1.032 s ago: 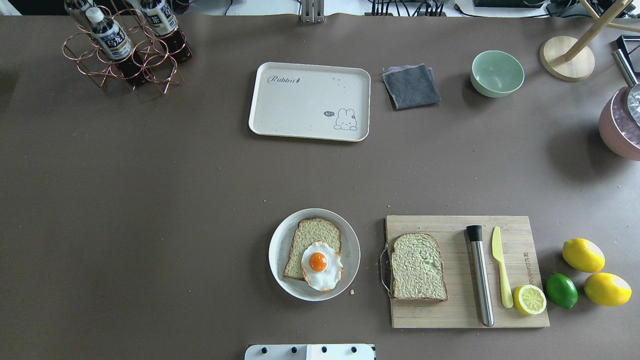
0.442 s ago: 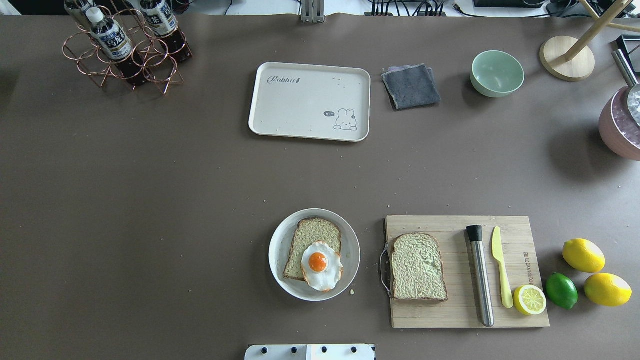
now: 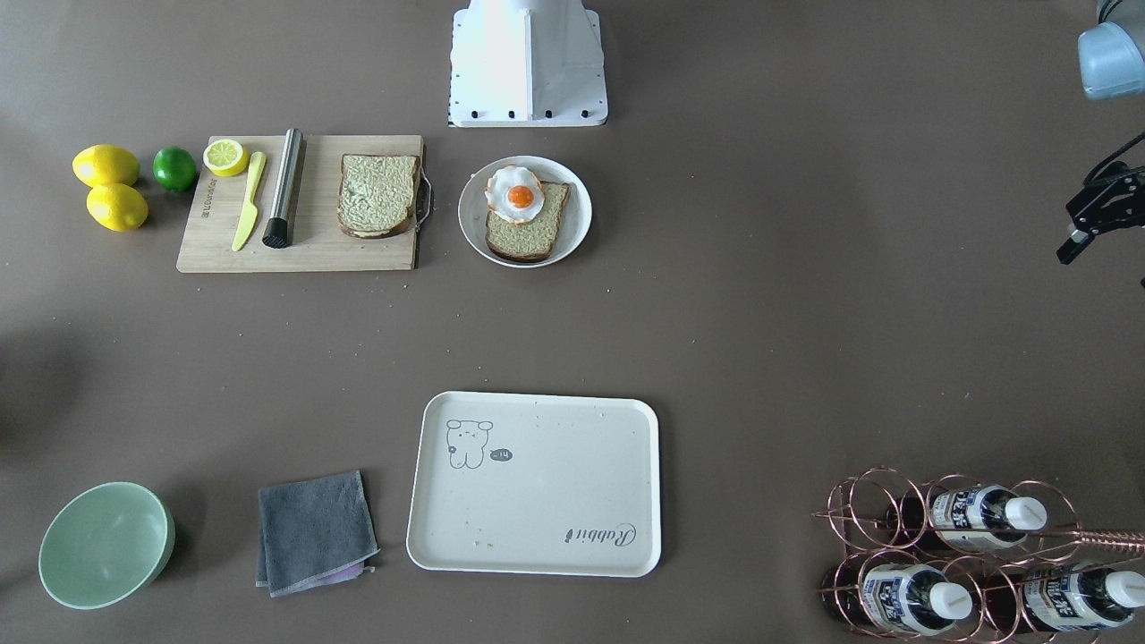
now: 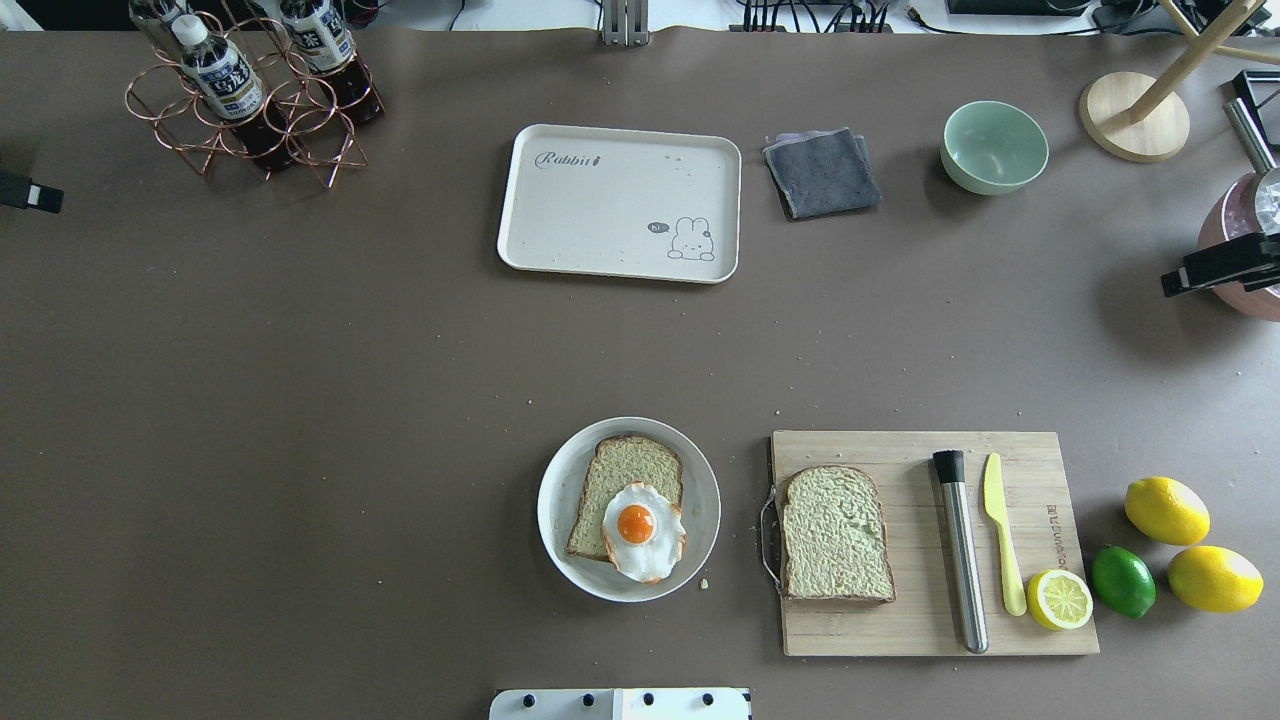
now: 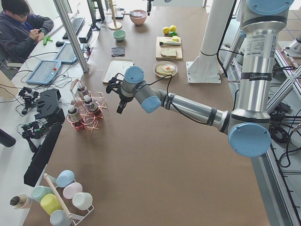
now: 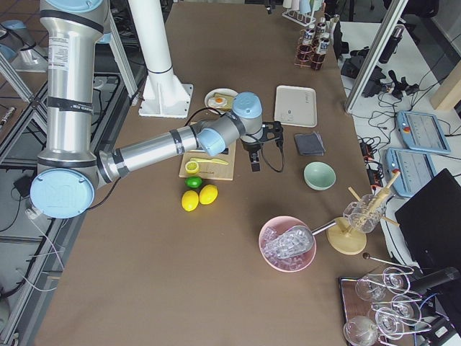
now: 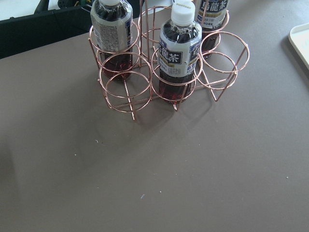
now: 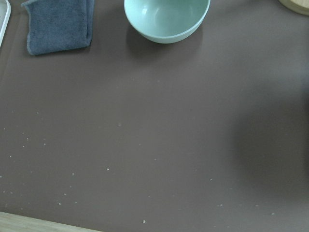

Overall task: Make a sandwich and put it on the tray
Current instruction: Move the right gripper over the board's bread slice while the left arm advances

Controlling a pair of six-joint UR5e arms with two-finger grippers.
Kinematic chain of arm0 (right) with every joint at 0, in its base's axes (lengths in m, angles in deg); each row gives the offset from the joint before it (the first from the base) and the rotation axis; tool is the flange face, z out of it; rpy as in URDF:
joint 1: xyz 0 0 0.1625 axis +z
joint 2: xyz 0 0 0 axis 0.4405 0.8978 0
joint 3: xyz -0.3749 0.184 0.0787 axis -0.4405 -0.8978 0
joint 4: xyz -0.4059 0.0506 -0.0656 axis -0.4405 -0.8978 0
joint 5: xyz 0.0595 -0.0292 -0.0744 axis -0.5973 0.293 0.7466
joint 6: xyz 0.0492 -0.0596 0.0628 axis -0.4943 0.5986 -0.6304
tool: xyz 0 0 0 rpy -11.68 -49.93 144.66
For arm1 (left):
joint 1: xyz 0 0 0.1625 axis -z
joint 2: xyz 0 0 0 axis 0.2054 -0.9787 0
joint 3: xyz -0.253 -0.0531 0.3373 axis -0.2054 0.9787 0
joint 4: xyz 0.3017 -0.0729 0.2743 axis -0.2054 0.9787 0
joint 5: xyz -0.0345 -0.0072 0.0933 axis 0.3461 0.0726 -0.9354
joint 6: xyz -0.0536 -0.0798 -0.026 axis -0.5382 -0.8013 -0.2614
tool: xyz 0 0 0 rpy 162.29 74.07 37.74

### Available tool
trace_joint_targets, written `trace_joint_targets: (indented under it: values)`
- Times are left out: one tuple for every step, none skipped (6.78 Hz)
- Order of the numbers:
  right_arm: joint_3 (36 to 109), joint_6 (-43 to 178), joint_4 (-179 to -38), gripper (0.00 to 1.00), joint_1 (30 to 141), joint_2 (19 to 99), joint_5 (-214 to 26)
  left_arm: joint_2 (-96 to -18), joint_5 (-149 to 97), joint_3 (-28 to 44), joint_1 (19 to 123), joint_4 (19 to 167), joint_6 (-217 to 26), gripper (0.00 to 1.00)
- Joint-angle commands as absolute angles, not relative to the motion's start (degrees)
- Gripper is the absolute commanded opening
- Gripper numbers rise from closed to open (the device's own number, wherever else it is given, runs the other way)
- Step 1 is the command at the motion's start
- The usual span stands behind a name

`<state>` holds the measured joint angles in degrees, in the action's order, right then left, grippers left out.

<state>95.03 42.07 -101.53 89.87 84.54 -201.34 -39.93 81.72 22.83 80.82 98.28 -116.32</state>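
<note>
Cream-white and bare but for a few crumbs, the tray (image 4: 600, 215) is sitting at the far side of the table (image 4: 300, 400) in your overhead view, between the copper bottle rack (image 4: 300, 140) and a folded grey cloth (image 4: 822, 172).

You are seeing the sandwich in pieces, well apart from the tray on the near side. One bread slice (image 4: 620, 470) is lying on the round white plate (image 4: 553, 500), with the fried egg (image 4: 643, 530) resting on its nearer end and hanging over onto the plate. The second bread slice (image 4: 835, 535) is lying flat on the wooden cutting board (image 4: 900, 630) just beside the plate (at the board's handle end). A steel rod (image 4: 962, 560), a yellow knife (image 4: 1000, 530) and a lemon half (image 4: 1060, 600) are sharing that board.

The left tool (image 4: 30, 192) is hovering at the table's left edge near the bottle rack. The right tool (image 4: 1210, 272) is hanging at the right edge, and its wrist camera is looking down on the green bowl (image 8: 166, 19) and the cloth. Neither is touching any food. You are getting only a sliver of each, but their fingers are wide apart.
</note>
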Motion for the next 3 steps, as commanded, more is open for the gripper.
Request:
trace_joint_targets:
  values:
    - [98.58, 17.87, -92.66, 1.0, 71.76, 84.6, -188.51, -40.89, 74.12, 27.99, 69.4, 98.5, -132.11, 0.99]
    - [100.7, 10.19, -92.72, 1.0, 61.65, 84.68, -178.6, -42.46, 69.73, 28.62, 64.03, 98.5, -138.26, 0.99]
    - [101.59, 5.67, -92.72, 1.0, 54.94, 84.68, -173.62, -43.69, 65.77, 29.24, 58.93, 98.5, -141.46, 0.99]
